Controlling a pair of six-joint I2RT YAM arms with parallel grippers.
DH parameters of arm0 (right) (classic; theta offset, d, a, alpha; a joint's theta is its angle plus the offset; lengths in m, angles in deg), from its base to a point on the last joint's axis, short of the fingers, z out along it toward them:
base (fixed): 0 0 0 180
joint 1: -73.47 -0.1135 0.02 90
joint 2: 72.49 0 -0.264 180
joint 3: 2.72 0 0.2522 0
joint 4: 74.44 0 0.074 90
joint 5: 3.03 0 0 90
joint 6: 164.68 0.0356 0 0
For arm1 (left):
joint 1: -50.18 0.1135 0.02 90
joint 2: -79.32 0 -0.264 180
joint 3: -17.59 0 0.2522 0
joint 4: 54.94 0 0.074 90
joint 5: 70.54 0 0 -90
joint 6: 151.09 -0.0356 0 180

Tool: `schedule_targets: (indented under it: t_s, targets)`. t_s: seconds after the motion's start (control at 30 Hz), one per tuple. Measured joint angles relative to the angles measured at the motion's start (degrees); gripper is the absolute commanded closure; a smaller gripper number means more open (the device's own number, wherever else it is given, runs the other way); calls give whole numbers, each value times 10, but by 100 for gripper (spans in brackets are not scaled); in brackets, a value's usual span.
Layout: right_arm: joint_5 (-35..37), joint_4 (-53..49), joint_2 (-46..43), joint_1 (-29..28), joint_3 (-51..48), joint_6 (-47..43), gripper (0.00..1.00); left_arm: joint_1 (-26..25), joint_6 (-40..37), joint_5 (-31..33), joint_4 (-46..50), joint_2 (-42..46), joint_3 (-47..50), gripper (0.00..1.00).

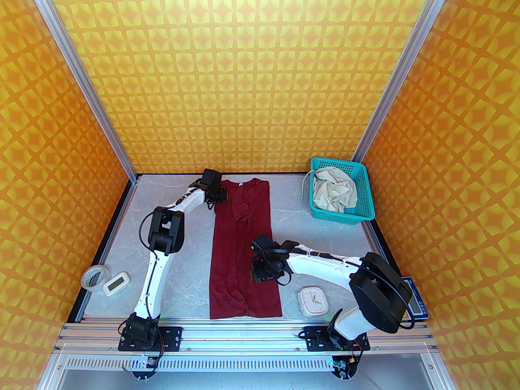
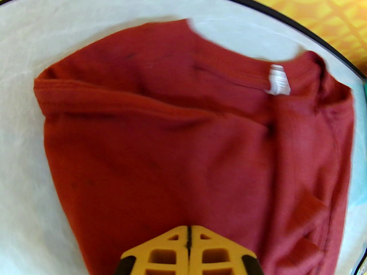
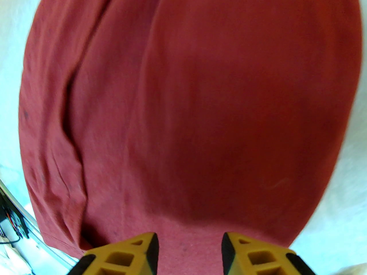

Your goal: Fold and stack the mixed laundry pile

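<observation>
The dark maroon shirt [image 1: 243,254] lies flat as a long narrow strip down the middle of the table, sides folded in, collar at the far end. My left gripper [image 1: 218,195] hovers at the shirt's far left corner. In the left wrist view its yellow fingers [image 2: 172,248] are pressed together with nothing between them, above the shirt [image 2: 160,142], whose white label [image 2: 278,80] shows at the collar. My right gripper [image 1: 263,274] hangs over the shirt's near right part, jaws apart over the cloth [image 3: 200,110]. The cream shorts [image 1: 335,191] lie crumpled in the basket.
The teal mesh basket [image 1: 363,201] stands at the far right corner. A tape roll [image 1: 95,276] and a small white timer [image 1: 115,284] lie at the near left. A white clock [image 1: 313,301] lies by the right arm's base, with a scale [image 1: 415,299] at the right edge.
</observation>
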Motion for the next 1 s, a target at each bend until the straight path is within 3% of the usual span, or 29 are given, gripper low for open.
schedule_targets:
  t_s: [0.37,0.47,0.63,0.77,1.0]
  targets:
    - [0,47,-32,-9,-60,28,59,5,5,-22,3,-26,-40,98]
    - [0,27,-40,-12,-59,30,58,6,4,-29,3,-26,-39,93]
    - [-1,-43,-96,-14,-43,34,55,7,-10,-43,27,-1,-17,75]
    - [-4,-79,-167,-14,-35,39,54,0,-20,-46,48,109,96,70]
    - [-34,-125,-236,-9,-89,64,50,-48,5,-40,12,482,459,64]
